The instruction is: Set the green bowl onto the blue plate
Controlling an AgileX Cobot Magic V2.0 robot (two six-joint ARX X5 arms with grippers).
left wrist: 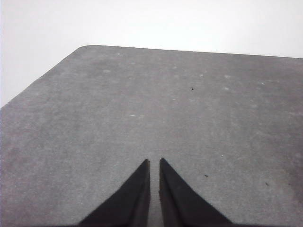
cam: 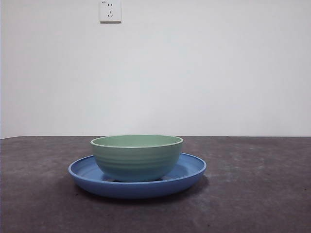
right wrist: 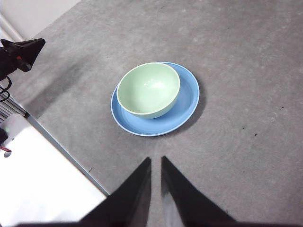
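Observation:
The green bowl (cam: 137, 157) stands upright and empty on the blue plate (cam: 189, 171), a little off the plate's middle. In the right wrist view the green bowl (right wrist: 148, 90) rests toward one side of the blue plate (right wrist: 188, 100). My right gripper (right wrist: 155, 161) hangs well above and apart from them, jaws shut with only a thin slit, holding nothing. My left gripper (left wrist: 154, 162) is shut too, over bare grey table with neither dish in its view. No arm shows in the front view.
The grey tabletop (cam: 252, 194) stretches around the plate. A white wall with a socket (cam: 110, 10) stands behind. In the right wrist view, the table's edge (right wrist: 61, 151) runs near a white surface, with a black device (right wrist: 19, 53) beyond it.

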